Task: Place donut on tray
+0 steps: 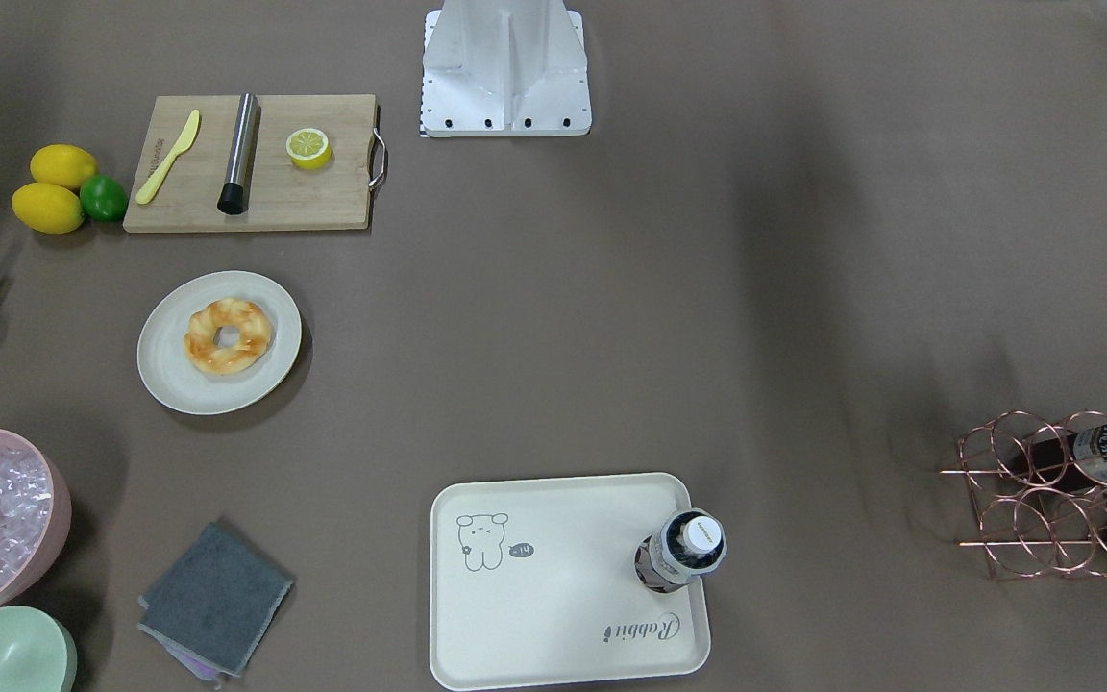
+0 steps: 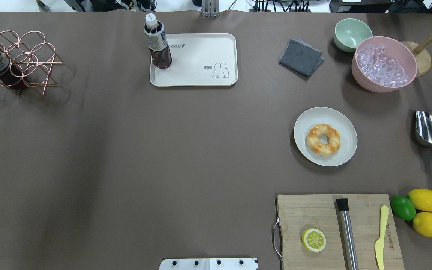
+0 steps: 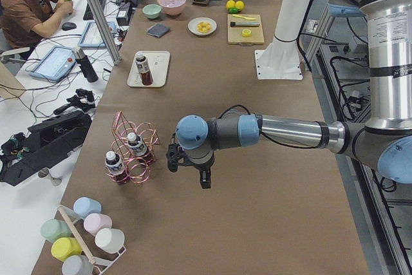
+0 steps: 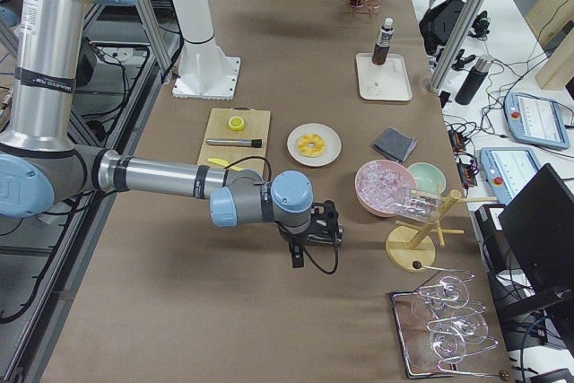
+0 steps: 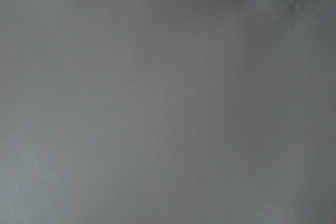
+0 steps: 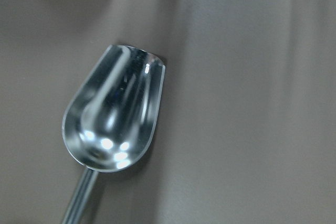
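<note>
Golden-orange twisted ring donut (image 2: 323,140) with pale cream patches, flat on a round pale plate (image 2: 304,122), on the robot's right half of the brown-covered table (image 2: 163,150). Not on the cream-white rectangular tray (image 2: 189,73) with rounded corners and a small animal drawing, well apart from the plate, toward the table's far edge and to the left. On that tray, upright in one corner, a dark-filled plastic bottle (image 2: 157,45) with a white cap.

Right claw (image 4: 328,226) in view only from the table's right end, at the tip of the near arm, raised over the table, near a pink bowl (image 4: 381,187) of clear ice pieces. Apart or together: cannot tell from there. Donut well apart from this claw, farther along the table in that view. In the right wrist view, a shiny steel scoop (image 6: 113,114), hollow side up, flat on the table.

Left claw (image 3: 174,158) seen only from the table's left end, hanging over bare table just beside a copper wire rack (image 3: 132,152). Apart or together: again cannot tell. Donut far from this claw, near the opposite end of the table, past the tray. Mostly plain table cover in the left wrist view, with bits of the rack at the top right edge.
</note>
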`<state>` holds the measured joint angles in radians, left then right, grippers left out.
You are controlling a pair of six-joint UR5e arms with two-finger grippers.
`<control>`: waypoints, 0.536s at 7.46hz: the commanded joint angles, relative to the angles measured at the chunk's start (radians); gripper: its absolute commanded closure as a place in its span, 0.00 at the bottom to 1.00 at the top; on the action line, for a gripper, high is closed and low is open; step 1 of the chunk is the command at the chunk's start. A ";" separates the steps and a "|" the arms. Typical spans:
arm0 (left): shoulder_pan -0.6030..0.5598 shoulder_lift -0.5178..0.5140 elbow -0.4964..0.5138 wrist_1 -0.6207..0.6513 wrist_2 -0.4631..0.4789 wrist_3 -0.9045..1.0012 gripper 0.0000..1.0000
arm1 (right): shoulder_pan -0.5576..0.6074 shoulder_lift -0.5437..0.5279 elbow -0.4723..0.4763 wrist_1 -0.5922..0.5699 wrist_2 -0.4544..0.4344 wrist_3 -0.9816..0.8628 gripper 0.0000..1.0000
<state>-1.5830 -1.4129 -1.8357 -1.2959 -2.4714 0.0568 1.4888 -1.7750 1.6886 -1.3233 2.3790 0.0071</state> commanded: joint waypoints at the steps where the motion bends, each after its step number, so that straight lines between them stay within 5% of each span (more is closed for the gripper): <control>1: 0.000 0.005 -0.002 0.000 -0.001 0.000 0.02 | -0.147 0.135 0.034 -0.007 0.006 0.235 0.01; 4: 0.001 0.003 0.001 0.000 -0.001 0.002 0.02 | -0.330 0.253 0.056 0.004 -0.007 0.641 0.01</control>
<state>-1.5830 -1.4078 -1.8368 -1.2962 -2.4727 0.0579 1.2638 -1.6000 1.7385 -1.3219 2.3811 0.4301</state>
